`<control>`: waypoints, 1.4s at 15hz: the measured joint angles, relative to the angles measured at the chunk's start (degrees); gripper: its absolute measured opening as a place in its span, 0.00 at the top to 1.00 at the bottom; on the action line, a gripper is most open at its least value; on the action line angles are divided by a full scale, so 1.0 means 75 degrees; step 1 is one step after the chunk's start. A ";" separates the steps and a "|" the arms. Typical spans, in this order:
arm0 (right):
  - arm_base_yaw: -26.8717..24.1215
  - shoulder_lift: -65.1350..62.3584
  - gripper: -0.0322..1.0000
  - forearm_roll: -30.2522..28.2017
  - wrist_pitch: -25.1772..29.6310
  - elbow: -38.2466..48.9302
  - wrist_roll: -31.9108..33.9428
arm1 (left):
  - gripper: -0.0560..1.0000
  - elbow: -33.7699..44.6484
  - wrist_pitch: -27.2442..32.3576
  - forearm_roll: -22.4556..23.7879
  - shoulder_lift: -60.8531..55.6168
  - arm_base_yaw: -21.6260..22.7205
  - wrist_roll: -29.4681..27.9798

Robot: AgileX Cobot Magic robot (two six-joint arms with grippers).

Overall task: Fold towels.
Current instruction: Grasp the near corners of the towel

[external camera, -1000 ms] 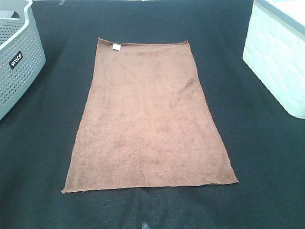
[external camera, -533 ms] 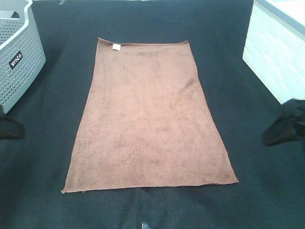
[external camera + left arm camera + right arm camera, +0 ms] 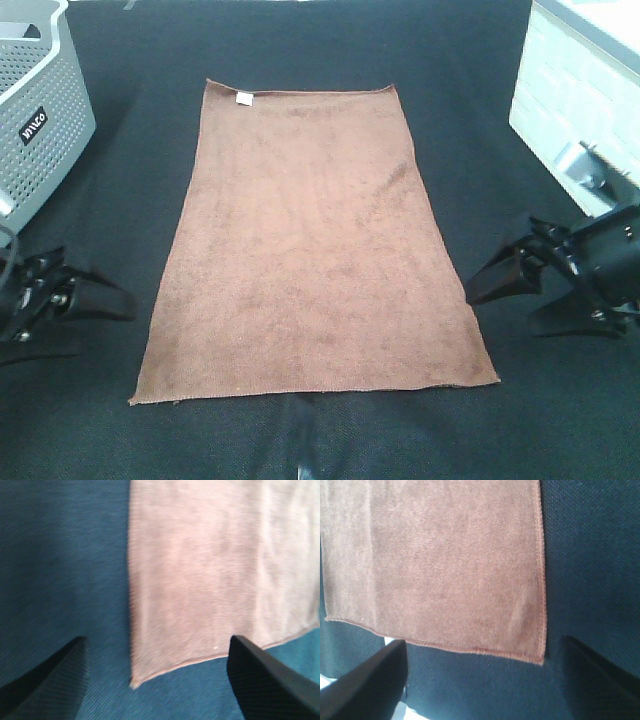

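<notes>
Left tool (image 3: pixel 108 328), right tool (image 3: pixel 498 313) now closer, both wide, towel (image 3: pixel 310 250) flat between them

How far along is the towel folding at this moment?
Nothing is folded yet: the towel lies flat and fully spread on the dark table. In hand: the left gripper and right gripper, both open and empty, flank its near end without touching it. Left: grasping the corners and every fold.

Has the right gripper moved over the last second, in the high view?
Yes. The right gripper has come in from the right edge, leftward toward the towel, which has stayed put.
</notes>
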 joint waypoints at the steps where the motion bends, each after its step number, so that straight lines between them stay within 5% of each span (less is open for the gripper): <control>1: 0.0000 0.0214 0.23 0.0168 -0.0008 0.0000 -0.0191 | 0.26 -0.0031 0.0053 -0.0283 0.0283 0.0000 0.0328; 5: 0.0504 0.0718 0.23 0.0489 -0.0588 -0.0008 -0.0657 | 0.26 -0.0145 0.0092 -0.0924 0.1329 -0.0222 0.1192; 9: 0.1001 0.1215 0.23 0.1070 -0.1199 -0.0015 -0.0741 | 0.27 -0.0581 0.0283 -0.1199 0.1749 -0.0817 0.1268; 12: 0.1001 0.1917 0.32 0.1413 -0.0848 -0.0565 -0.1123 | 0.30 -0.1062 0.0351 -0.1283 0.2086 -0.1306 0.1268; 14: 0.1001 0.2208 0.50 0.1429 -0.0741 -0.0833 -0.1123 | 0.45 -0.1092 0.0214 -0.1276 0.2177 -0.1383 0.1268; 17: 0.1001 0.2261 0.89 0.1413 -0.0764 -0.0901 -0.1123 | 0.87 -0.1092 0.0031 -0.1176 0.2193 -0.1390 0.1268; 18: 0.1001 0.2261 0.97 0.1413 -0.0764 -0.0901 -0.1092 | 0.93 -0.1092 0.0015 -0.1131 0.2193 -0.1390 0.1268; 21: 0.1001 0.2177 0.97 0.1367 -0.0688 -0.0901 -0.0779 | 0.95 -0.1092 0.0008 -0.0985 0.2124 -0.1390 0.1253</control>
